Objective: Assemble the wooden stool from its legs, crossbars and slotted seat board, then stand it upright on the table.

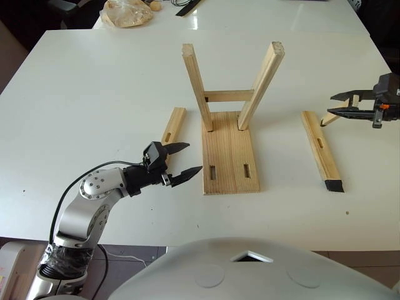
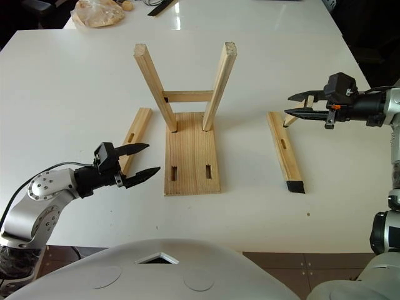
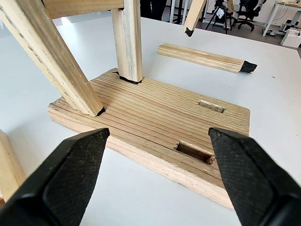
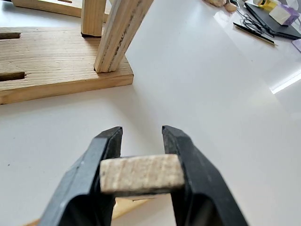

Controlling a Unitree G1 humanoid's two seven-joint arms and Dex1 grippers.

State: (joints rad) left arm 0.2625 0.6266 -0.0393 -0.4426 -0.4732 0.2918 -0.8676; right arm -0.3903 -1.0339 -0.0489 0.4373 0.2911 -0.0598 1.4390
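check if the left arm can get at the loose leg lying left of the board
Probably yes. Its jaws stand open right at the near end of the leg, which lies flat on the table, apart from the board. Nothing sits between them.

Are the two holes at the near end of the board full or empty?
Empty. Both near slots in the board are dark and bare; only the far two hold legs.

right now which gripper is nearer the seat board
Left. The left gripper is beside the board, off its left edge; the right gripper is far off its right side, beyond the loose leg, gripping a crossbar.
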